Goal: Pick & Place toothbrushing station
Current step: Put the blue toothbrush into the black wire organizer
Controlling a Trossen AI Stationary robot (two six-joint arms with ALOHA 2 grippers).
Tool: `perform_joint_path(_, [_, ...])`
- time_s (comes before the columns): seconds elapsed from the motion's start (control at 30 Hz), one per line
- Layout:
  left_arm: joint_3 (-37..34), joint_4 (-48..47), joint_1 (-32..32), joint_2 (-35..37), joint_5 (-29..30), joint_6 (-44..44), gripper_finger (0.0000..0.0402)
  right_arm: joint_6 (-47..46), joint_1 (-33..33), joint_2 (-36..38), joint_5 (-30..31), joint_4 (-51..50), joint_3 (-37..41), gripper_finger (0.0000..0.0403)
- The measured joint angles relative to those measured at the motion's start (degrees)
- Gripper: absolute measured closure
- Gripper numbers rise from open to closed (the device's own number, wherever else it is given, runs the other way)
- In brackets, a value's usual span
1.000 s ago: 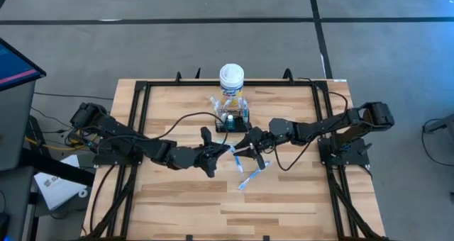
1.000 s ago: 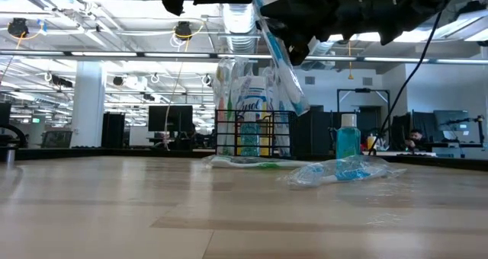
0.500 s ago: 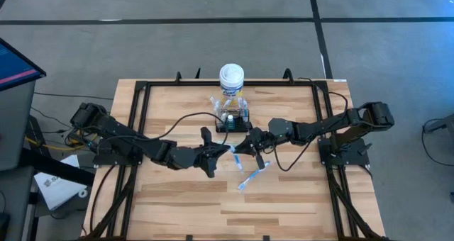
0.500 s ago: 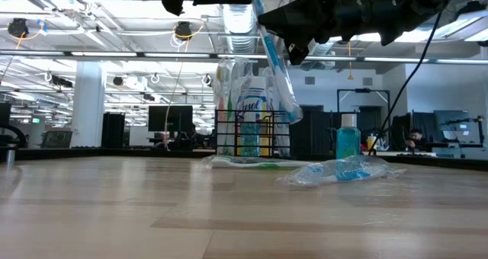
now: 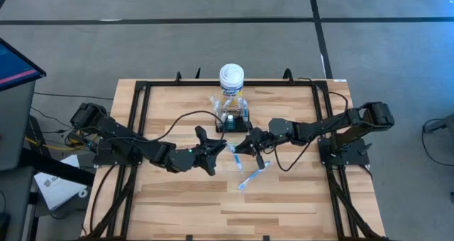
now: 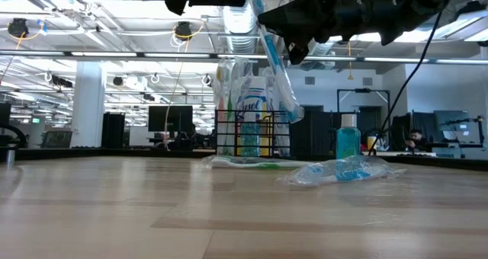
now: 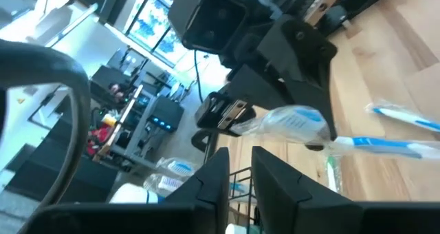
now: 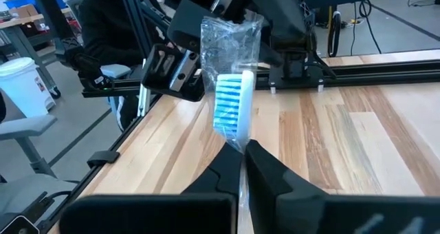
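- Two arms over the worktop (image 5: 177,205), both reaching toward the middle, tools close together, just in front of the caddy.
- Right tool (image 5: 245,144): fingers closed on 1 wrapped toothbrush (image 8: 229,110). Right wrist view shows blue-and-white bristles inside clear plastic, handle pinched between the two fingers. In the low view the brush (image 6: 278,68) hangs tilted, raised off the wood, in front of the caddy.
- Left tool (image 5: 211,154): just beside the right tool, near the held brush. Left wrist view shows its two fingers close together with a narrow gap and nothing seen between them; can't tell for sure if fully closed.
- Caddy (image 5: 233,120): 1 small black wire-mesh rack, standing at the back-centre of the worktop, just in front of the canister. Low view shows it (image 6: 252,133) upright w/ several items in it; exact count can't be told.
- Canister (image 5: 231,80): 1, yellow w/ white lid, behind the caddy at the back edge.
- Loose on the wood: 1 wrapped brush w/ blue bits (image 5: 254,176) in front-right of the tools; 1 more (image 6: 252,163) lying flat near the caddy's foot.
- 1 small blue bottle (image 6: 348,137) seen in the low view, right of the caddy.
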State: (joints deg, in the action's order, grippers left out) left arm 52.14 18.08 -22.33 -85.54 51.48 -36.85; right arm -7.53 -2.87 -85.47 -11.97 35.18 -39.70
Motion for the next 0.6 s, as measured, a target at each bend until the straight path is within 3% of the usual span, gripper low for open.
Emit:
perform_joint_path(0.3, [0.0, 0.0, 0.0, 0.0, 1.3, 4.9, 0.0306, 2.2, 1.0, 0.0, 0.5, -1.5, -1.7, 0.0403])
perform_joint_path(0.6, [-2.0, 0.0, 0.0, 0.0, 3.1, 10.3, 0.0285, 5.3, 1.5, 1.8, 7.1, -6.2, -2.2, 0.0403])
